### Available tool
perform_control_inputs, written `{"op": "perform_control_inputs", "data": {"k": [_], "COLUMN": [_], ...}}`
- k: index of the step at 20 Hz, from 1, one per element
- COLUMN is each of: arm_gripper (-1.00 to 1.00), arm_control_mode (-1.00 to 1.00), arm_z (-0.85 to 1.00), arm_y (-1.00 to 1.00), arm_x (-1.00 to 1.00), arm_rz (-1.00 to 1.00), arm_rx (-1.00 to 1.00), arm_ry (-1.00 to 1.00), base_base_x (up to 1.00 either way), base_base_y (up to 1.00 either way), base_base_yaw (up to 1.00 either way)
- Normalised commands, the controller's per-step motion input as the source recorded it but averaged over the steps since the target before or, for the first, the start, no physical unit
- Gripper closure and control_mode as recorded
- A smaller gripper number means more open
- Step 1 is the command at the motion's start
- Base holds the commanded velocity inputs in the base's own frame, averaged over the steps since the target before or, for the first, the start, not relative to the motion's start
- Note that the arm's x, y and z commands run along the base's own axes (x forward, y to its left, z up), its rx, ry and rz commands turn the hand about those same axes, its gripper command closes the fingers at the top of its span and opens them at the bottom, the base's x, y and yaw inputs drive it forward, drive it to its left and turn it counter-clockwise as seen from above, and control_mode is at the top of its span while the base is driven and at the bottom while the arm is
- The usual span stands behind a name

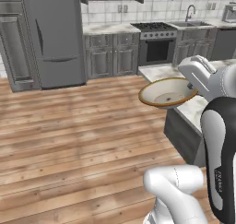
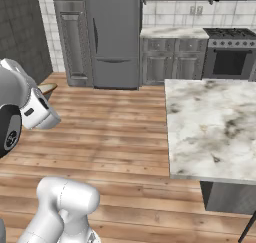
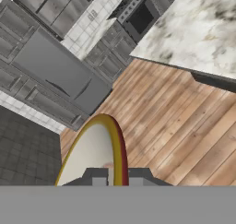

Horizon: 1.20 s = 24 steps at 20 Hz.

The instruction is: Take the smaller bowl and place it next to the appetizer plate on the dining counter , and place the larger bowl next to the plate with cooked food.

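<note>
Step in hand: carrying the smaller bowl [image 1: 168,93]. Gripper [image 1: 192,85] clenched on its rim, bowl held aloft just off the edge of the dining counter [image 2: 212,124]. Next: travel along counter to appetizer plate, lower level, release beside it.

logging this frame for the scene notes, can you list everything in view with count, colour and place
smaller bowl: one, tan with a brown rim, held in the air off the end of the counter, tilted
dining counter: one, white marble top with grey veins on a dark base, right of the wood floor
fridge: one, grey steel, back wall
stove: one, dark oven under black burners, back wall
sink tap: one, grey, right of the stove
cabinets: grey run under the back counter
hand: one, dark fingers shut on the smaller bowl's rim
</note>
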Motion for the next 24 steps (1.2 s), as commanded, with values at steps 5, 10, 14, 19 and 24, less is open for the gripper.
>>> {"op": "perform_control_inputs", "data": {"k": [5,10,14,19,24], "arm_gripper": [1.00,1.00,1.00,1.00,1.00], "arm_control_mode": [1.00,1.00,1.00,1.00,1.00], "arm_z": [0.00,0.00,0.00,0.00,0.00], "arm_y": [0.00,0.00,0.00,0.00,0.00], "arm_x": [0.00,0.00,0.00,0.00,0.00], "arm_rz": [0.00,0.00,0.00,0.00,0.00], "arm_rx": [0.00,0.00,0.00,0.00,0.00], "arm_ry": [0.00,0.00,0.00,0.00,0.00], "base_base_x": [0.00,-0.03,-0.03,-0.01,-0.07], "base_base_y": [-1.00,-1.00,-1.00,-1.00,-0.97], "base_base_yaw": [0.00,0.00,0.00,0.00,0.00]}}
